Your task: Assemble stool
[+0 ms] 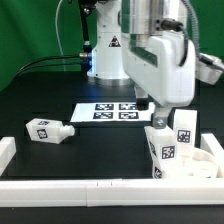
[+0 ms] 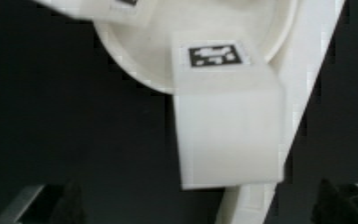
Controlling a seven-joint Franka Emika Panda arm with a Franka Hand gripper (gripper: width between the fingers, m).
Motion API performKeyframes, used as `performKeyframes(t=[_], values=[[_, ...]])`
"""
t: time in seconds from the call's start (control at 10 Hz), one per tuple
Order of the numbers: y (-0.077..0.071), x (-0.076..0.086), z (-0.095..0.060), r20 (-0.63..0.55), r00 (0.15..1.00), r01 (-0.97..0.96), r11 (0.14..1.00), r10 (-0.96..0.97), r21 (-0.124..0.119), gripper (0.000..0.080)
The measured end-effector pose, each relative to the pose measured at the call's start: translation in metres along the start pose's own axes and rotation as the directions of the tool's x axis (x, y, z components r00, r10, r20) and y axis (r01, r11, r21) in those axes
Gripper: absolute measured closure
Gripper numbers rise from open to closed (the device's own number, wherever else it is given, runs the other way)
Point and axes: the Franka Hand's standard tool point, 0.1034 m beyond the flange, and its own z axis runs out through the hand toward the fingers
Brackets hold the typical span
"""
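A green curtain (image 1: pixel 30 40) hangs behind a black tabletop (image 1: pixel 100 150) edged by white rails (image 1: pixel 70 188). The stool's round seat (image 1: pixel 203 160) sits at the near end of the tabletop, on the exterior view's right. Two legs stand upright on it: the nearer leg (image 1: pixel 161 146) and the farther leg (image 1: pixel 185 128).

The claw (image 1: pixel 157 110) hangs directly above the nearer leg. In the wrist view that leg (image 2: pixel 229 130) runs lengthwise from the seat (image 2: pixel 131 45) toward the claw (image 2: pixel 194 205). The claw's dark fingers (image 2: pixel 34 205) are wide apart on either side of the leg's end and grip nothing.

A loose leg (image 1: pixel 48 130) lies on its side well away, toward the exterior view's left. Its long axis runs roughly left to right across the tabletop. The marker board (image 1: pixel 113 110) lies between it and the claw.

If the loose leg comes next, the claw will probably have to lift clear of the upright legs. It would then travel left past the board and turn to close across the leg's narrow width.
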Motion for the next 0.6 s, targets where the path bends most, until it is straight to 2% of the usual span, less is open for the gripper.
performKeyframes(t=[0.1,0.3,0.6], values=[[0.012,0.01,-0.004,0.02,1.0,-0.008,1.0,0.008,0.014,0.015],[0.042,0.037,-0.007,0.036,0.999,-0.033,0.999,0.032,0.024,0.015],[0.04,0.032,-0.004,0.032,0.999,-0.019,1.0,0.018,0.023,0.015]])
